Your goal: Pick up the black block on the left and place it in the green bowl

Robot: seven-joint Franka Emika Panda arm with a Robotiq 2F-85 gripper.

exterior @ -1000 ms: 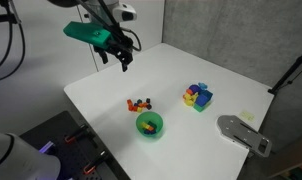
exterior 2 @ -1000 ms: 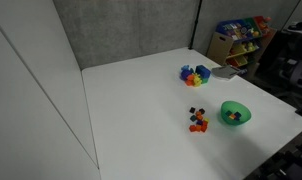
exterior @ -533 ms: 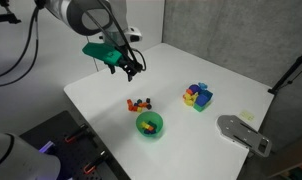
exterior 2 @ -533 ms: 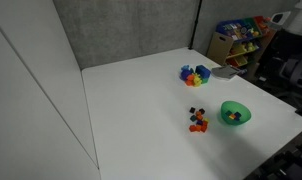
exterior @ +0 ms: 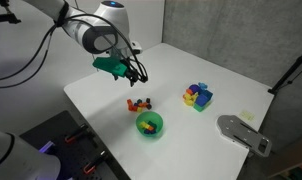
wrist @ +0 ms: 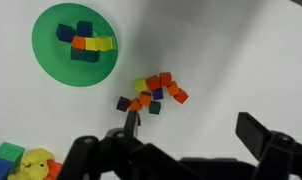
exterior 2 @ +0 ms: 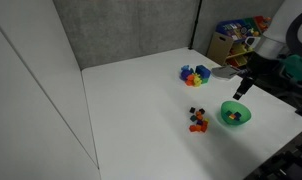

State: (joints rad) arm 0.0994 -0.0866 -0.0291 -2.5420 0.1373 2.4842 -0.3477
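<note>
The green bowl (wrist: 61, 55) lies at the upper left of the wrist view and holds several small blocks. It also shows in both exterior views (exterior: 150, 125) (exterior 2: 234, 114). A cluster of tiny red, orange and dark blocks (wrist: 154, 91) (exterior: 141, 103) (exterior 2: 198, 120) lies beside it. The black block (wrist: 123, 103) sits at the cluster's left edge, just above my left fingertip. My gripper (wrist: 194, 128) is open and empty, hovering above the table beside the cluster (exterior: 131, 77) (exterior 2: 241, 88).
A blue-yellow-purple heap of blocks (exterior: 198, 96) (exterior 2: 195, 74) (wrist: 19, 162) lies farther along the white table (exterior: 231, 90). A grey flat object (exterior: 243, 133) sits at the table's edge. Shelves with colourful bins (exterior 2: 238, 38) stand behind the table.
The arm has swung down and toward the block cluster. It has come into the exterior view from the right, above the bowl. The blocks and the bowl have not moved.
</note>
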